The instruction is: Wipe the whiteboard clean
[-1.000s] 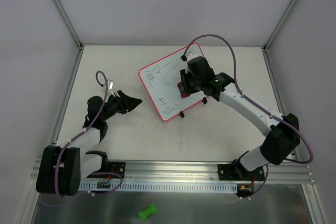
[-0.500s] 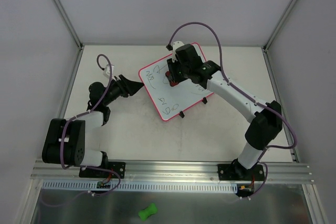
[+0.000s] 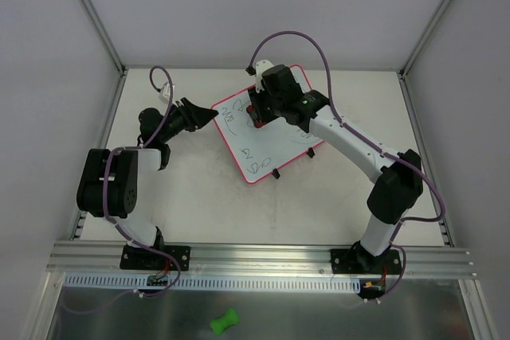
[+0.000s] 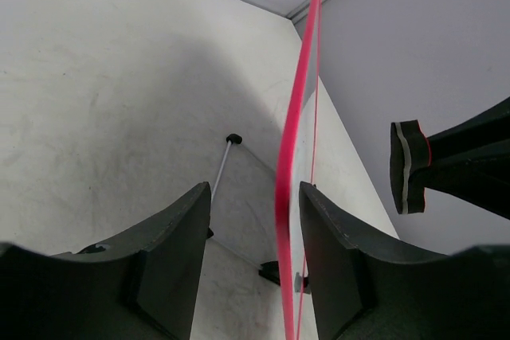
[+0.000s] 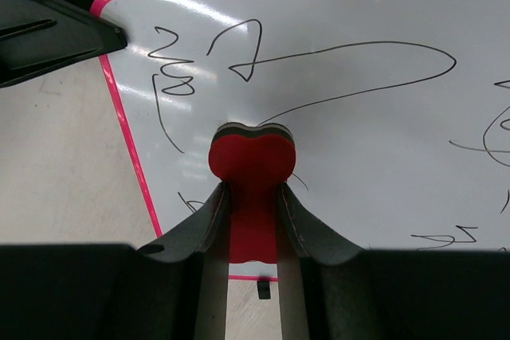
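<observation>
The whiteboard (image 3: 267, 137) stands on small feet mid-table, white with a pink-red rim and dark scribbles (image 5: 175, 77) on its face. A red bone-shaped eraser (image 5: 251, 157) is pressed against the board's upper left part, with my right gripper (image 5: 253, 193) shut on it. My left gripper (image 3: 212, 115) is at the board's left corner. In the left wrist view the board's rim (image 4: 287, 197) runs edge-on between the parted fingers (image 4: 171, 260), close to the right one, with a gap on each side. That gripper (image 4: 253, 220) is open.
A green bone-shaped piece (image 3: 225, 322) lies on the metal ledge in front of the rail (image 3: 263, 264). The board's black feet (image 3: 276, 173) stick out at its near edge. Grey walls close in the table on three sides.
My right gripper has swept the eraser from the board's middle toward its upper left. The left arm has reached forward, so its jaws now straddle the board's left corner.
</observation>
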`<move>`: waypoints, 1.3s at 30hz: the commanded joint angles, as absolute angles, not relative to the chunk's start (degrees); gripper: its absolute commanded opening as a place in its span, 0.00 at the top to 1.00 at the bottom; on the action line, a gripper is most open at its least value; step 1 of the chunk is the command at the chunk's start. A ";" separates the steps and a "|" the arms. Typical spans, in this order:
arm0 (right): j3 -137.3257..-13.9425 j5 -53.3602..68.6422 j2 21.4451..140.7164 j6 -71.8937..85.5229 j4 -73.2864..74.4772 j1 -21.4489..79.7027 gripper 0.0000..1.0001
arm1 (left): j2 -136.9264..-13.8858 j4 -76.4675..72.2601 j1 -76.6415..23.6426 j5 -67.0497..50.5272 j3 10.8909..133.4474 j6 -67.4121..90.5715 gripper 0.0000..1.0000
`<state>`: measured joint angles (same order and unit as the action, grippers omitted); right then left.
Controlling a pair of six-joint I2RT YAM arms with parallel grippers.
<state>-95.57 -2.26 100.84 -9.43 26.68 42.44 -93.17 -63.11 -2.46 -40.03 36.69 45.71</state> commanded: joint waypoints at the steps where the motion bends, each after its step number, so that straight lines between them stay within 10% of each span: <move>1: -98.70 -2.20 101.51 -10.99 24.52 42.89 1.00 | -95.27 -70.13 -1.76 -43.33 39.72 47.55 0.53; 39: -101.69 -12.65 110.48 -11.52 12.22 50.01 1.00 | -95.10 -68.12 -1.58 -47.64 41.75 48.25 1.00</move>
